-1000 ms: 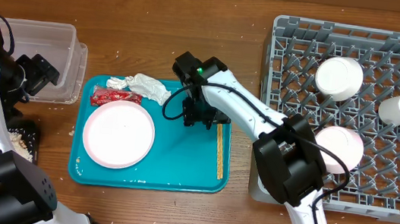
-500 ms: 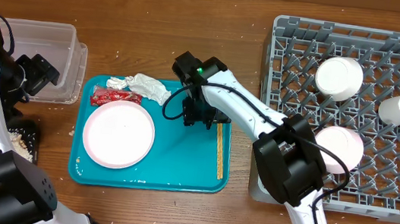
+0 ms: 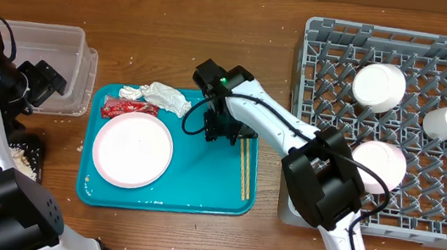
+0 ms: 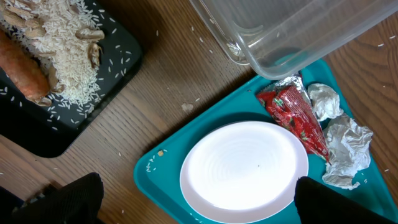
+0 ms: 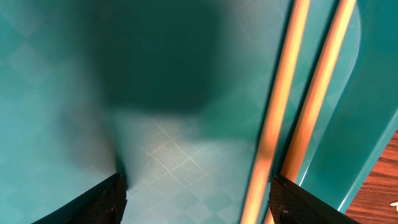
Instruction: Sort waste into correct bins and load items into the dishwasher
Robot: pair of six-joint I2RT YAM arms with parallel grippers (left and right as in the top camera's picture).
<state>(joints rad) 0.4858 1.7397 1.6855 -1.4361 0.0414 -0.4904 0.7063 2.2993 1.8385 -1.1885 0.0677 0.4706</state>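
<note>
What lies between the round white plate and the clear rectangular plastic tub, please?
A shiny red wrapper, lying on the teal tray; the left wrist view shows it.

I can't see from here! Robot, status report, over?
Left gripper open, empty. Right gripper open, low over chopsticks on teal tray, not gripping yet. Nothing in the way.

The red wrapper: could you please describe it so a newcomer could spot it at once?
Find the teal tray on the wooden table. At its left end, the red wrapper lies between the white plate and the crumpled white tissues. It alone is shiny red.
</note>
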